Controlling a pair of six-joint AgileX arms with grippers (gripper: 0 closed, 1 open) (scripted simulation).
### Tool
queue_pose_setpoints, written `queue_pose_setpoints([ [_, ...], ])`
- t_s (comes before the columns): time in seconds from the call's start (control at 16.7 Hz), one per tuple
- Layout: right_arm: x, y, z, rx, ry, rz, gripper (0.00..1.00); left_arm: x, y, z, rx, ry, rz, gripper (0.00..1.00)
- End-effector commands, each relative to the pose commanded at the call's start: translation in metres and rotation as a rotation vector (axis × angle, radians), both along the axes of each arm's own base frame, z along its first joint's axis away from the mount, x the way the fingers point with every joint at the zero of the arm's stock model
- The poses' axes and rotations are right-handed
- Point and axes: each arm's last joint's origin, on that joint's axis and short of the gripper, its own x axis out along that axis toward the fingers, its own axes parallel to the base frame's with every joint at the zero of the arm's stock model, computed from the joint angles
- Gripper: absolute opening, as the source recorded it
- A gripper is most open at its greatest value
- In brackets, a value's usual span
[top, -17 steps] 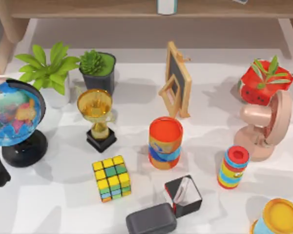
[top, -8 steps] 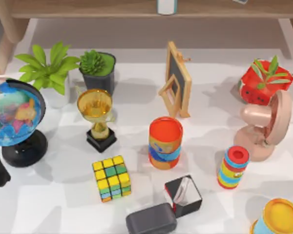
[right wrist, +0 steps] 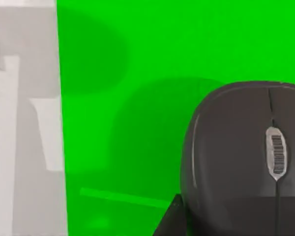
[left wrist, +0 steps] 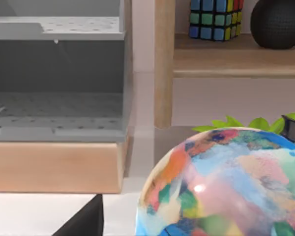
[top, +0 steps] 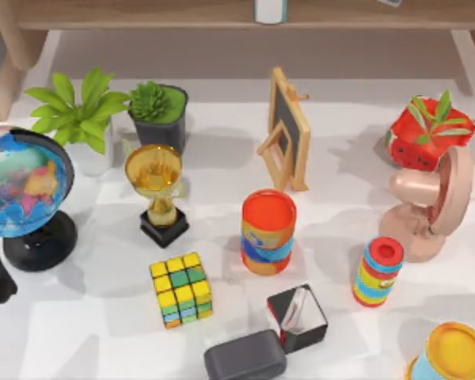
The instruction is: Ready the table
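**Beside the globe, nothing yet put in order**

Beside the globe point(top: 20, 194), at its near left, the left gripper point(left wrist: 86, 222) hangs low over the table point(top: 87, 348); I cannot tell whether it is apart or together. The right gripper point(right wrist: 169, 223) hovers above a dark mouse point(right wrist: 246, 162) on a green mat point(right wrist: 137, 59), and I cannot tell its state either.

Outward from the globe, the white table spreads to the right, crowded. A trophy point(top: 157, 194) stands near the globe, a colour cube point(top: 181, 289) just past it, a striped can point(top: 268, 231) farther right, and a pink fan point(top: 431, 206) well apart. Neither gripper holds anything that I can see. I judge the readying barely begun, with nearly all the sorting left.
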Motion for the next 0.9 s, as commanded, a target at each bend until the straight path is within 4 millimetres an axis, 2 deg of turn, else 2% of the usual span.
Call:
queue_pose_setpoints([
  [0.6,0.0,0.0,0.0,0.0,0.0,0.0,0.98,0.0,0.0,0.0,0.0,0.0,0.0,1.0],
  [0.9,0.0,0.0,0.0,0.0,0.0,0.0,1.0,0.0,0.0,0.0,0.0,0.0,0.0,1.0],
])
